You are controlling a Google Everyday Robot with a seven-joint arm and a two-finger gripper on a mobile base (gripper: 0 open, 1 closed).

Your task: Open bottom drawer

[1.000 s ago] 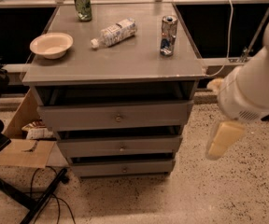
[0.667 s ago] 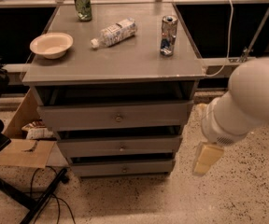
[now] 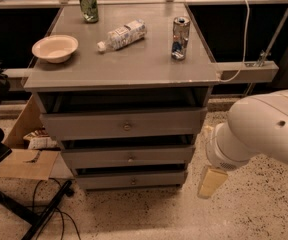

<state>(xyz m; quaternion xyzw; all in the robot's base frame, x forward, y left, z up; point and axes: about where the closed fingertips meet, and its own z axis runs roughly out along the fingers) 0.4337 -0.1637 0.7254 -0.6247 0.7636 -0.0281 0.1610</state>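
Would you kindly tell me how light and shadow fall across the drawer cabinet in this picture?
Camera view: the cabinet top is evenly lit from above; dark shadow fills the gap above each drawer front; the bottom drawer, nearest the floor, looks dimmer than the top surface; the gripper, low beside the cabinet's right side at about that drawer's height, shows pale and well lit.

From here I get warm, rather dim light falling from above onto the bench [image 3: 134, 59], with a pale sheen along its front edge. Heavy shadow sits under that edge, and beyond the back corners everything goes black. The can [image 3: 180, 38] glints. The gripper [image 3: 211, 182], low off the front right corner, is evenly lit.
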